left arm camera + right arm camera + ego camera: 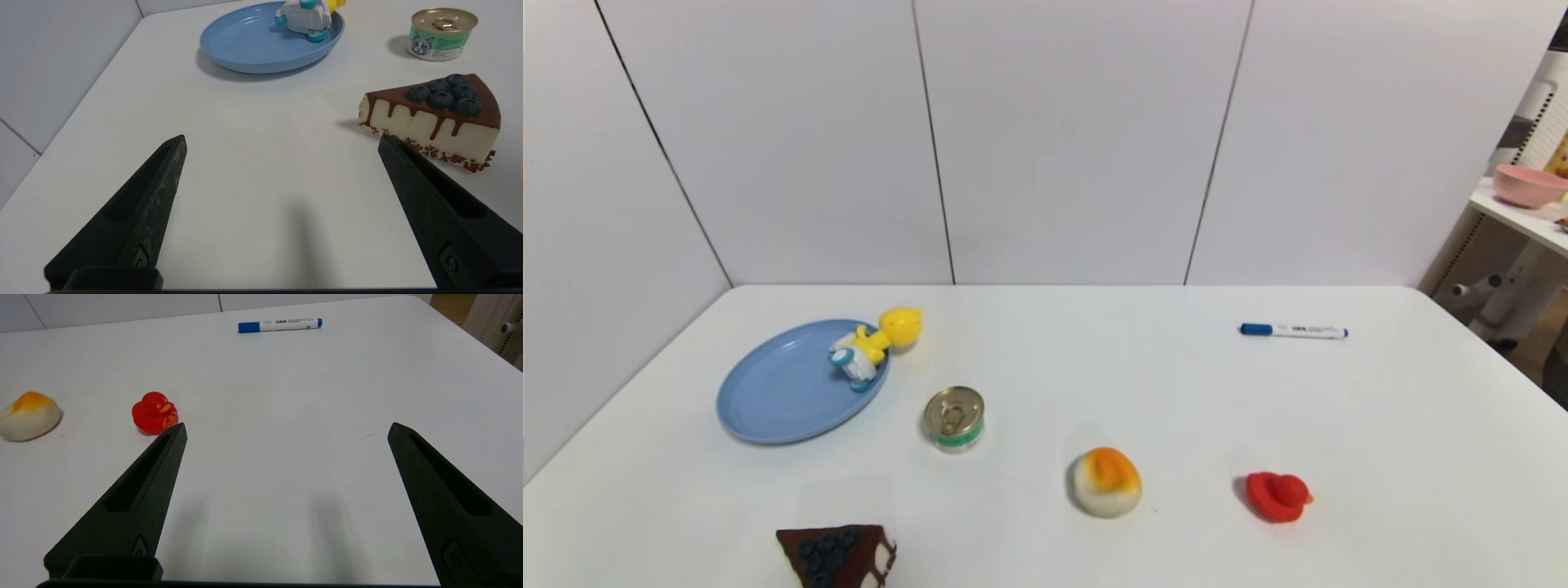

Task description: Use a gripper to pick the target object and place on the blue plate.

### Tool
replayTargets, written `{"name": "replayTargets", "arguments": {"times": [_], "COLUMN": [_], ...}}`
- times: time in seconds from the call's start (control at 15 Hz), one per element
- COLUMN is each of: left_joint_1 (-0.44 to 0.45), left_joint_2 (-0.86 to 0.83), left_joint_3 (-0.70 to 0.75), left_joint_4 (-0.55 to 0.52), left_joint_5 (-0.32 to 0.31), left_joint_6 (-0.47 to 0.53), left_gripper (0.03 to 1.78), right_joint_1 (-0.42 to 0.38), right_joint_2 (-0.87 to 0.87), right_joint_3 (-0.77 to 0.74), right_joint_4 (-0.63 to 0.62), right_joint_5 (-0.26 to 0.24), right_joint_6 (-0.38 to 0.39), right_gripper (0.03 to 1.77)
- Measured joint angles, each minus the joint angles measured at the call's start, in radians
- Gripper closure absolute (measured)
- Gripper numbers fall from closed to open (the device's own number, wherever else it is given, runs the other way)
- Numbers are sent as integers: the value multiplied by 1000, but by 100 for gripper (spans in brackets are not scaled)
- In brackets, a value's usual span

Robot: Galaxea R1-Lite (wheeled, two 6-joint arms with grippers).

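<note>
Yellow duck on its toy car (872, 345) lies tipped on the blue plate's (768, 400) rim, well ahead of the left end effector (282, 141); both end effectors, right (286, 428) included, hang apart, empty

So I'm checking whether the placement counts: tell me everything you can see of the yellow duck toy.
The duck toy is glossy plastic: a round yellow head and body riding a small white car with teal-blue wheels. It lies tipped on the blue plate at the rim nearest the tin can, with the car over the plate and the head sticking out past the edge. Only the plate touches it; neither gripper is near.
</note>
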Motion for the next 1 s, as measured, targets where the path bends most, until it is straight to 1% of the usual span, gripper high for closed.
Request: {"name": "replayTargets", "arguments": {"times": [1.0], "left_joint_1": [0], "left_joint_2": [-9], "left_joint_3": [0], "left_joint_4": [-2], "left_joint_5": [2], "left_joint_6": [-13], "left_gripper": [12], "right_joint_1": [0], "right_joint_2": [0], "right_joint_3": [0], "right_joint_4": [0], "right_joint_5": [0], "right_joint_6": [0], "right_gripper": [10]}}
